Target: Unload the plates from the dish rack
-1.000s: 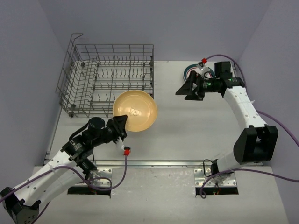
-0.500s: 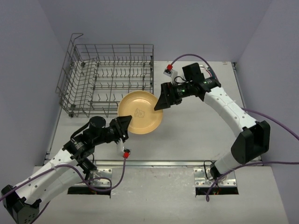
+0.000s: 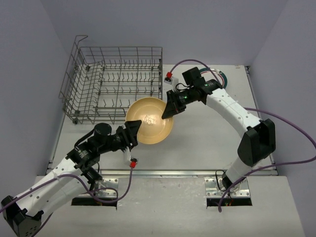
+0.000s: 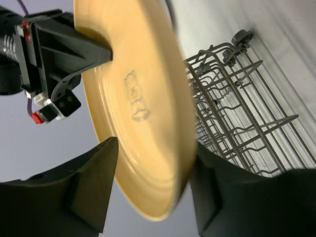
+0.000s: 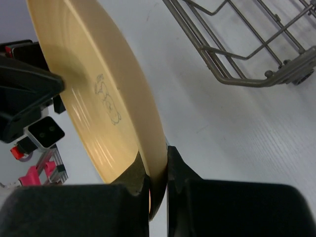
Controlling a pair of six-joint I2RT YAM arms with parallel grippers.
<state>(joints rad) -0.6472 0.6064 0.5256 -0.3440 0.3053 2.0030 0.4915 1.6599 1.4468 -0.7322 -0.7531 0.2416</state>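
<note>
A tan plate (image 3: 150, 121) hangs tilted above the table, just in front of the grey wire dish rack (image 3: 116, 84). My right gripper (image 3: 168, 108) is shut on its right rim; in the right wrist view the fingers (image 5: 136, 173) pinch the plate (image 5: 98, 89) at its edge. My left gripper (image 3: 134, 132) is at the plate's lower left rim. In the left wrist view its jaws stand open (image 4: 154, 148), one on each side of the plate (image 4: 138, 98). A teal-rimmed plate (image 3: 224, 78) peeks out behind the right arm at the back right.
The rack's near right corner (image 5: 256, 64) lies close behind the held plate. A metal rail (image 3: 163, 173) runs along the table's near edge. Purple cables loop off both arms.
The right gripper swung left from the back right and shut on the tan plate's rim. The left gripper, shut on the plate before, has opened. The plate shifted slightly right.
</note>
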